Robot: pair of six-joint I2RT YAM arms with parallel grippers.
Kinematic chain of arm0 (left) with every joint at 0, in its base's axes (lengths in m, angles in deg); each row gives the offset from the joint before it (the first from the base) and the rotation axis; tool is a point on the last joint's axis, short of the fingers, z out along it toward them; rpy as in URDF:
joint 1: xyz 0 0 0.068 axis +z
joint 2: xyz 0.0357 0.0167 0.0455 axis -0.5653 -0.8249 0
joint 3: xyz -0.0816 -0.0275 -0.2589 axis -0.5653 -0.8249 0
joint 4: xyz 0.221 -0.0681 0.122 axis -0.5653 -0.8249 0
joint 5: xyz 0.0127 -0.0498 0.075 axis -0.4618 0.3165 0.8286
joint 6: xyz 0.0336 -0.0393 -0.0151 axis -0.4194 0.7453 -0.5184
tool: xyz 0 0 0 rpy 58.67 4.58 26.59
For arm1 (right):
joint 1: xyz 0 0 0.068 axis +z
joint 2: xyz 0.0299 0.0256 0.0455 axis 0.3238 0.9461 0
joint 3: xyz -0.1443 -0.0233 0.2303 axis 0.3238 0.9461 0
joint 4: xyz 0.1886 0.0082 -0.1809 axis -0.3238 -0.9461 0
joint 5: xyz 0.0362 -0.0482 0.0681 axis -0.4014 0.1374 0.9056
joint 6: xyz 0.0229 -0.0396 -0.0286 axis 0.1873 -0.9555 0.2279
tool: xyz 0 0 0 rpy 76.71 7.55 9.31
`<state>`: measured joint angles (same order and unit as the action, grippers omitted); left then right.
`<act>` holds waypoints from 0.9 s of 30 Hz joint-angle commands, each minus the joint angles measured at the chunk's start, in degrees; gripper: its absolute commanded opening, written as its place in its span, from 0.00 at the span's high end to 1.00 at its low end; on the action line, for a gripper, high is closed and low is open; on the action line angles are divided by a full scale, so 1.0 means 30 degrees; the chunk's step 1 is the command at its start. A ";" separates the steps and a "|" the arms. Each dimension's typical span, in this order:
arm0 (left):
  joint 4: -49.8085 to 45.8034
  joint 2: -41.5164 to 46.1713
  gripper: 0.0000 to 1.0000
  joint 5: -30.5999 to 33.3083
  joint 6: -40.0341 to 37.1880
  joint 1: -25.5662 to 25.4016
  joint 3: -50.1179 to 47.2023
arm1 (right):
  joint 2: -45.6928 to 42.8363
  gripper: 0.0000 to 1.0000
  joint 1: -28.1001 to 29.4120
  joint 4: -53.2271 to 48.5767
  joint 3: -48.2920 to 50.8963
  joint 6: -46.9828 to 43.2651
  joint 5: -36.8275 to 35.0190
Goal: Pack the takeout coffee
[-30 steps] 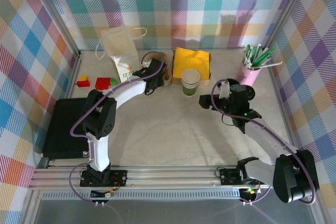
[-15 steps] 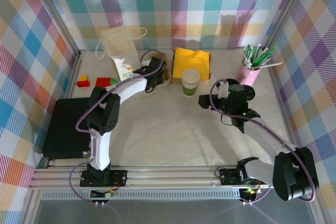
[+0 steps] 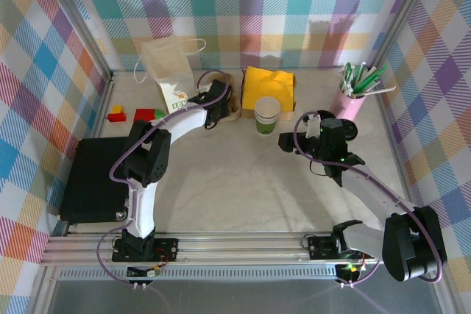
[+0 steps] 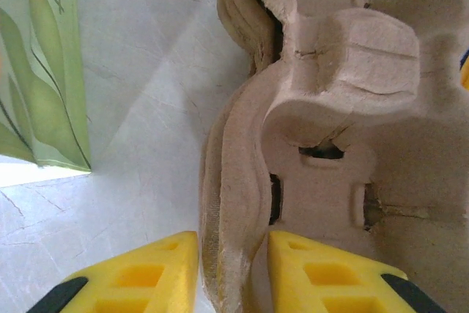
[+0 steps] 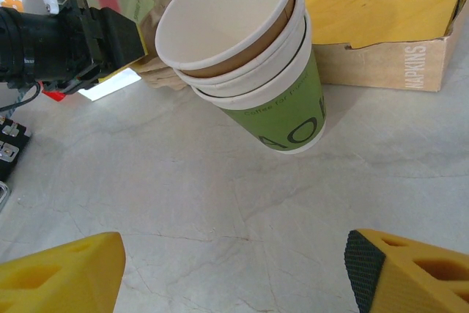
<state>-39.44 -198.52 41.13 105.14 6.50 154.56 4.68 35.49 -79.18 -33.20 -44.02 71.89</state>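
**Takeout coffee: not yet packed**

Takeout coffee upright on table, at 6 o'clock of napkin box. Left gripper part open around pulp tray rim, cup's 9 o'clock. Right gripper spread wide, empty, cup's 4 o'clock.

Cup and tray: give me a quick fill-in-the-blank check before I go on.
The tray between the fingers of the left gripper is ____ in colour.
The cup stands on the table with no ____ on it.
The right gripper is ____, the cup ahead of it.
The box behind the cup reads ____.
Missing: brown; lid; open; NAPKINS.
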 commanded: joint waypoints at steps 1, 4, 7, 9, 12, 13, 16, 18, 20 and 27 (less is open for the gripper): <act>0.0235 -0.0350 0.71 -0.0073 0.0094 0.0171 0.0713 | -0.0108 0.20 0.0146 0.0274 -0.0142 -0.0440 0.0007; 0.0260 -0.0430 0.75 -0.0153 0.0102 0.0198 0.0801 | 0.0013 0.20 0.0148 0.0200 -0.0172 -0.0429 0.0035; 0.0224 -0.0449 0.76 -0.0187 0.0101 0.0227 0.0830 | 0.0024 0.20 0.0147 0.0189 -0.0195 -0.0463 0.0037; 0.0202 -0.0379 0.76 -0.0162 0.0088 0.0225 0.0831 | 0.0017 0.20 0.0179 0.0174 -0.0202 -0.0459 0.0036; 0.0121 -0.0256 0.76 -0.0081 0.0028 0.0225 0.0802 | 0.0046 0.20 0.0179 0.0159 -0.0189 -0.0458 0.0007; 0.0086 -0.0192 0.76 -0.0059 0.0000 0.0225 0.0802 | 0.0046 0.20 0.0179 0.0160 -0.0218 -0.0463 0.0035; -0.0001 0.0032 0.72 0.0073 -0.0067 0.0227 0.0774 | 0.0075 0.20 0.0167 0.0137 -0.0243 -0.0502 0.0064; -0.0057 0.0187 0.70 0.0245 -0.0117 0.0241 0.0761 | 0.0075 0.20 0.0178 0.0112 -0.0261 -0.0504 0.0037; -0.0090 0.0318 0.70 0.0322 -0.0235 0.0226 0.0743 | 0.0075 0.20 0.0179 0.0087 -0.0262 -0.0496 0.0036; -0.0149 0.0385 0.74 0.0424 -0.0399 0.0225 0.0903 | 0.0075 0.20 0.0186 0.0041 -0.0290 -0.0518 0.0036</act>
<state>-39.51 -199.40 41.19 105.03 6.83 155.32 4.68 35.65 -79.33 -33.20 -44.89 71.82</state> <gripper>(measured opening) 0.269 0.798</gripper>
